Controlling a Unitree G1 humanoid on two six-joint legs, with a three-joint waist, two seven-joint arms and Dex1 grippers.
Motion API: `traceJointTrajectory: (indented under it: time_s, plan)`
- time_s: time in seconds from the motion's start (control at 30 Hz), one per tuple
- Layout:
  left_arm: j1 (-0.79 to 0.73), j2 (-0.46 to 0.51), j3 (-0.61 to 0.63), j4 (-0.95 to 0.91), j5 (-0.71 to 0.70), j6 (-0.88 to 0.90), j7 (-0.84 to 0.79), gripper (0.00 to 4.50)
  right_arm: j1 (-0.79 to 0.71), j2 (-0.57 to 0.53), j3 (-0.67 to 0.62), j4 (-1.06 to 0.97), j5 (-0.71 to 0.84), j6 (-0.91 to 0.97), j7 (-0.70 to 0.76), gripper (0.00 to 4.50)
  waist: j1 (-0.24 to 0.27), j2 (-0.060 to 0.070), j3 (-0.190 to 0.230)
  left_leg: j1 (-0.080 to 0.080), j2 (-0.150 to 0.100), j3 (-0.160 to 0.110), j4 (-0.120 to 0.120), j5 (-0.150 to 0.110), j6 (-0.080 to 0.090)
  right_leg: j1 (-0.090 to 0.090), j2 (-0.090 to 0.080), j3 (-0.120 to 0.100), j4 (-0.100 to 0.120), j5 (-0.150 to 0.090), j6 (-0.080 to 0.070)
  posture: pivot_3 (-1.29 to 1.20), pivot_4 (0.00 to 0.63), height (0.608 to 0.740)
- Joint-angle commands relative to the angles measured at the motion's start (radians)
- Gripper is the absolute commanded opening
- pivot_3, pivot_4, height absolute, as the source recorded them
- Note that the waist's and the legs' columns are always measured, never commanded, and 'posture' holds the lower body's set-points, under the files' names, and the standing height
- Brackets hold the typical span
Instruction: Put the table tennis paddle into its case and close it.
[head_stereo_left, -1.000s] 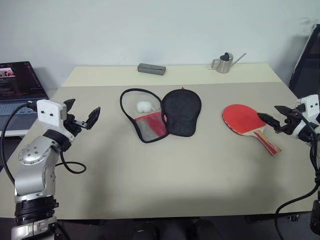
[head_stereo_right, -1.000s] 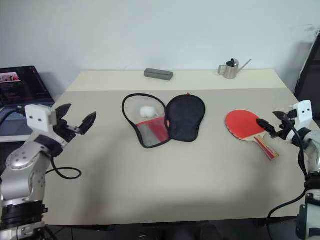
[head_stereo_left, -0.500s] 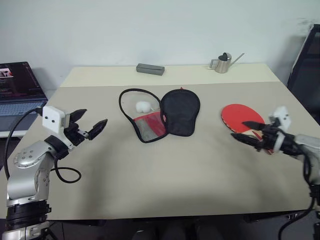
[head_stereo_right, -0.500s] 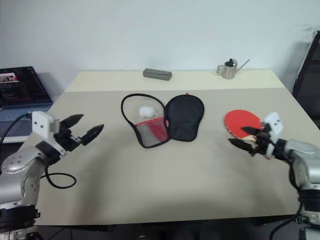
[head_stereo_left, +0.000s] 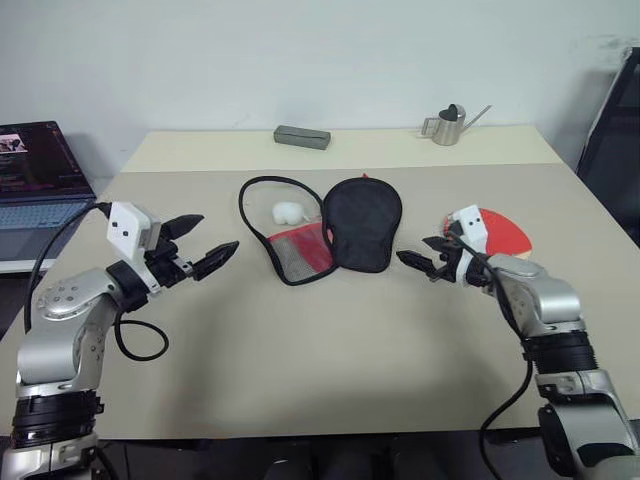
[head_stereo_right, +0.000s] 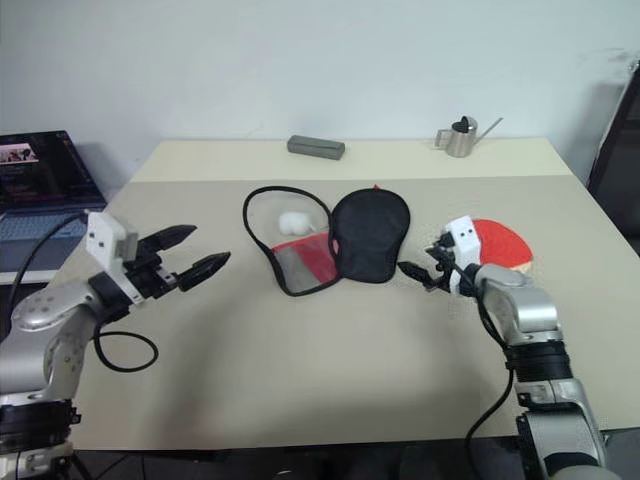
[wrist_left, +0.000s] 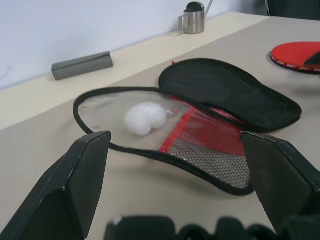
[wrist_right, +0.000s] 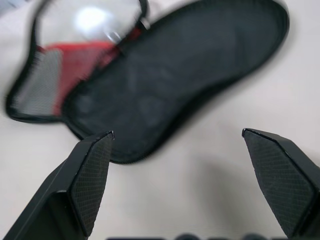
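The table tennis paddle (head_stereo_left: 500, 231) lies flat on the beige worktop (head_stereo_left: 330, 350) toward the robot's right, red face up, partly hidden behind the right gripper (head_stereo_left: 424, 258) and its wrist. The case (head_stereo_left: 330, 232) lies unzipped near the middle of the worktop, well apart from the paddle, its 2 halves spread side by side — the black half toward the paddle, the other half showing red fabric and black mesh with a white pom-pom (head_stereo_left: 289, 212) resting inside its loop of black edging. The right gripper hovers just above the worktop between the paddle and the black half of the case, pointing at the case, its jaws spread wide and holding nothing. The left gripper (head_stereo_left: 200, 245) hangs above the worktop on the other side of the case, pointing toward it, jaws likewise wide apart and empty. At the far edge sit a grey block (head_stereo_left: 302, 137) and a small metal watering can (head_stereo_left: 450, 126) — both well apart from the case. A laptop (head_stereo_left: 35, 170) stands off the worktop's left side.
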Motion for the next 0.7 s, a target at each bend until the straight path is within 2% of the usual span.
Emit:
traceJointTrajectory:
  time_s: [0.03, 0.37, 0.7]
  plan:
    - [-0.03, 0.019, 0.019, 0.005, -0.016, -0.008, -0.014, 4.49, -0.055, 0.035, 0.018, 0.056, -0.049, -0.064, -0.039, 4.5, -0.001, 0.0, 0.0, 0.0, 0.0, 0.0, 0.0, 0.0, 0.0, 0.0, 0.0, 0.0, 0.0, 0.0, 0.0, 0.0, 0.15, 0.74]
    - [-0.062, 0.029, 0.001, 0.013, -0.02, 0.005, -0.077, 4.49, -0.129, 0.128, 0.043, 0.208, -0.115, -0.186, -0.053, 4.5, -0.012, 0.0, 0.0, 0.0, 0.0, 0.0, 0.0, 0.0, 0.0, 0.0, 0.0, 0.0, 0.0, 0.0, 0.0, 0.0, 0.15, 0.74]
    - [-0.063, 0.025, -0.004, 0.01, -0.015, 0.004, -0.092, 4.49, -0.181, 0.173, 0.079, 0.343, -0.205, -0.266, -0.081, 4.5, -0.022, 0.0, 0.0, 0.0, 0.0, 0.0, 0.0, 0.0, 0.0, -0.001, 0.0, 0.0, 0.001, 0.0, 0.0, 0.0, 0.15, 0.74]
